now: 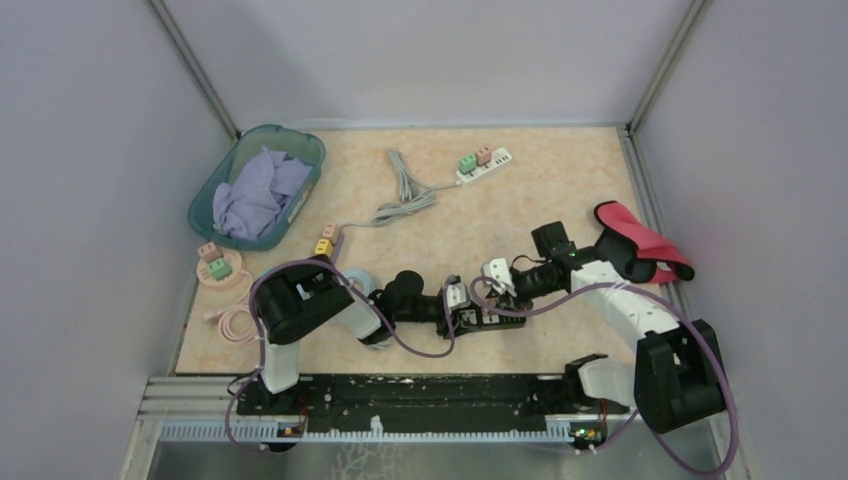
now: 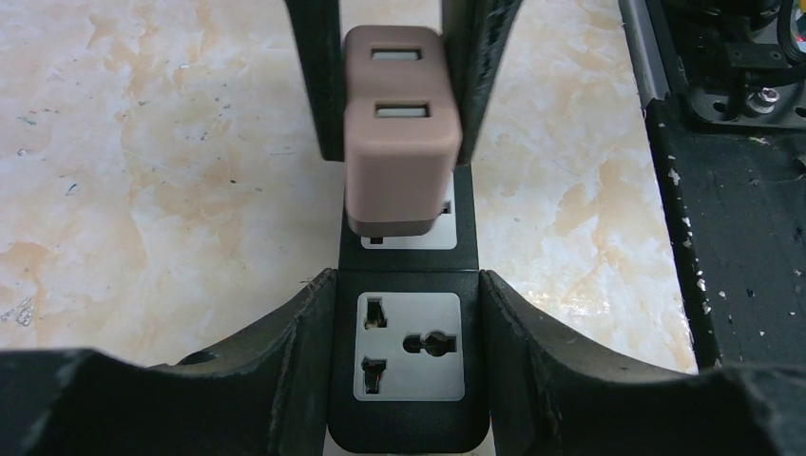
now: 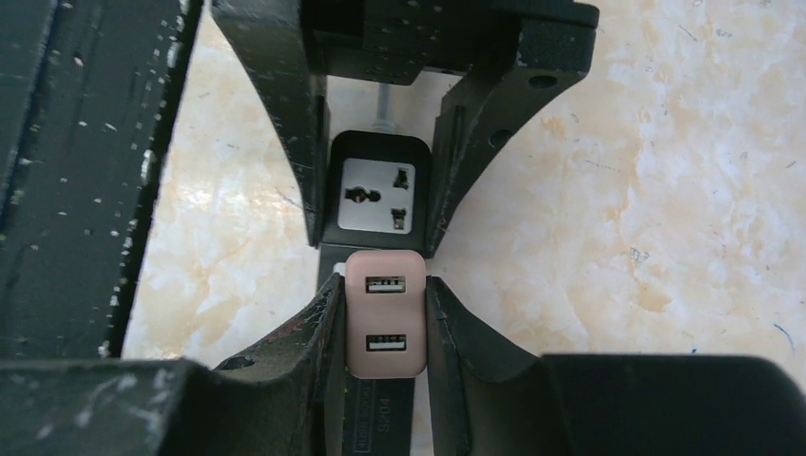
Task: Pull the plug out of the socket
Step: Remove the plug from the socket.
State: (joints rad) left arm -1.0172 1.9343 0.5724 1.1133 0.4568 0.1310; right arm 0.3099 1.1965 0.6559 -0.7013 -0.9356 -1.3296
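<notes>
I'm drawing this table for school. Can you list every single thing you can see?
Black power strip: one, black, near middle.
USB charger: one, dusty pink, just above that strip.
White power strip: one, white, far middle, carrying a green and a pink plug.
Basket: one, teal, far left, holding a lavender cloth.
Small plugs: two, pink and yellow, left of middle.
Adapter pair: two, pink and green, left edge.
Cable coil: one, pink, near left.
Fabric piece: one, red, right edge.
Left tool: one, black, clamping the black strip.
Right tool: one, black, pinching the charger.
</notes>
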